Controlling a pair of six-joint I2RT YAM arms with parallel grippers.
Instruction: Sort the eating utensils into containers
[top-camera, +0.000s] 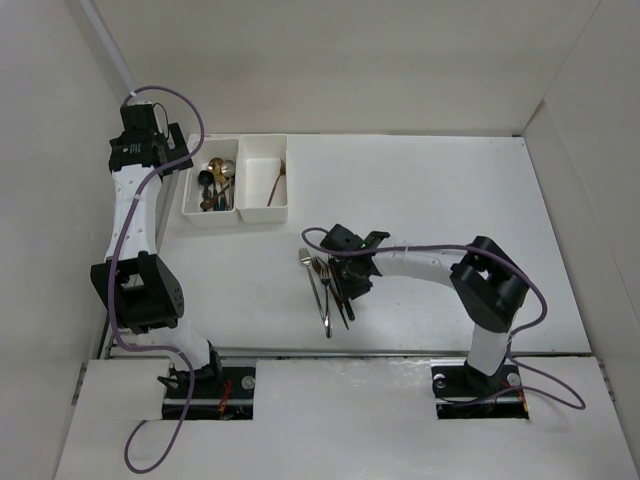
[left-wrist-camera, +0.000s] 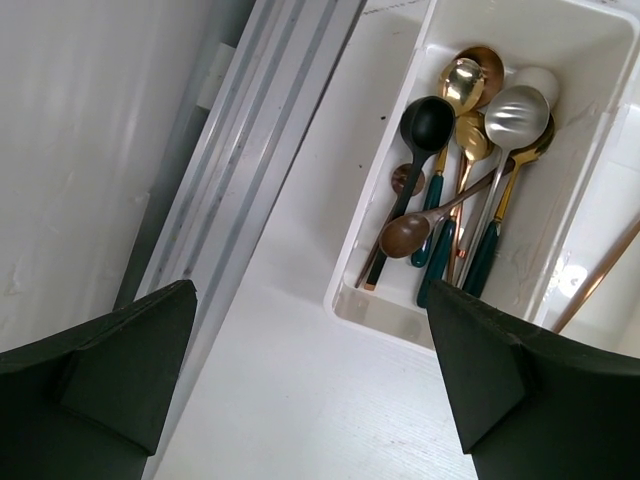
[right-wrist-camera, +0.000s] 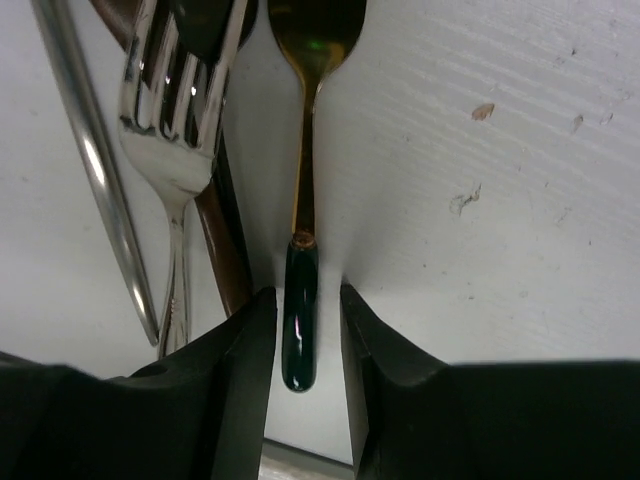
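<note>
At the right fingers: slightly parted, straddling the dark green handle of a gold utensil flat on the table, a sliver of gap on one side, not clamped. Just beside it, a silver fork, a brown handle and a second silver piece. At the left fingers: spread wide, holding nothing, poised near the left bin with its spoons. In the right bin, a single copper piece.
</note>
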